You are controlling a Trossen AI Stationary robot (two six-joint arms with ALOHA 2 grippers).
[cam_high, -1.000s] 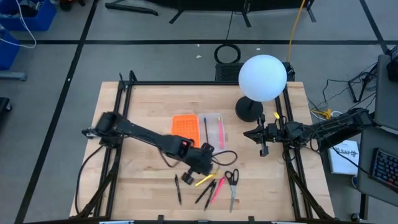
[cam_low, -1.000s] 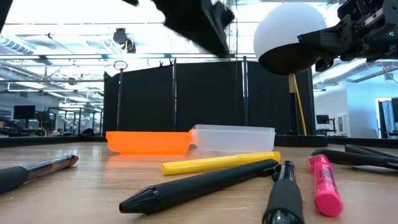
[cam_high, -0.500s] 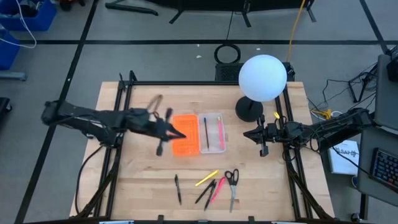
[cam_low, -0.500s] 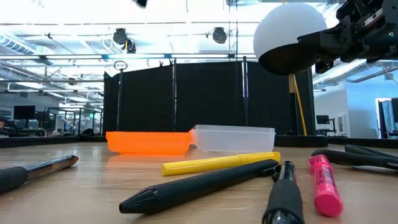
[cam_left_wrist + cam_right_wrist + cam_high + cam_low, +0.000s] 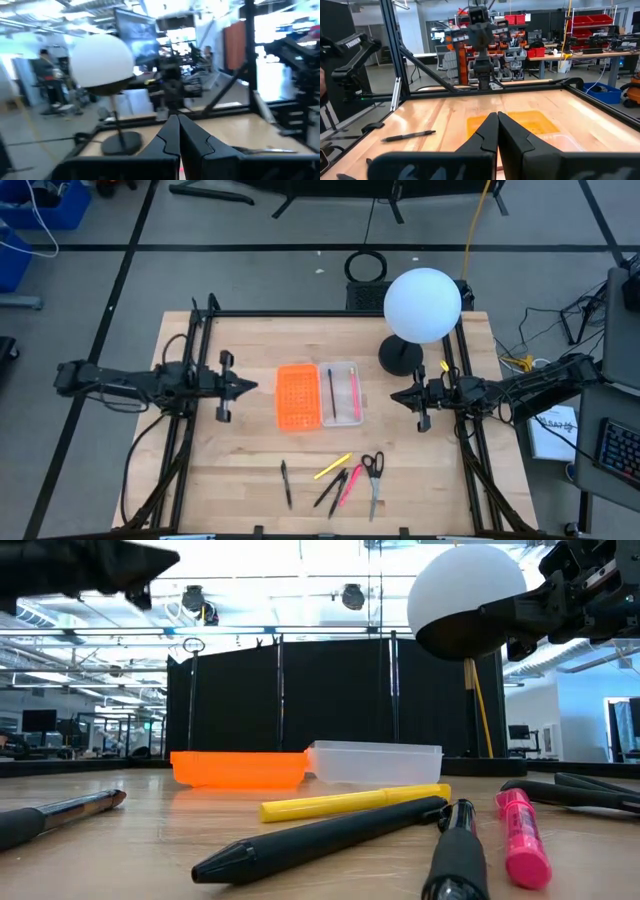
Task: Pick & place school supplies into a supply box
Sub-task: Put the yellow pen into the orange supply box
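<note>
Two dark, cable-trailing jointed arms

Supply box (image 5: 319,395): open flat at table centre, orange grid half at 9 o'clock, clear half at 3 o'clock holding a black pen (image 5: 331,391) and a pink pen (image 5: 354,394). At 6 o'clock lie loose pens, a yellow pen (image 5: 332,467) and scissors (image 5: 373,475).

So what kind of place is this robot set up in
Most likely a robotics lab or workshop: a framed wooden table with a robot arm on either side, red parts bins on shelves, and workbenches behind.
</note>
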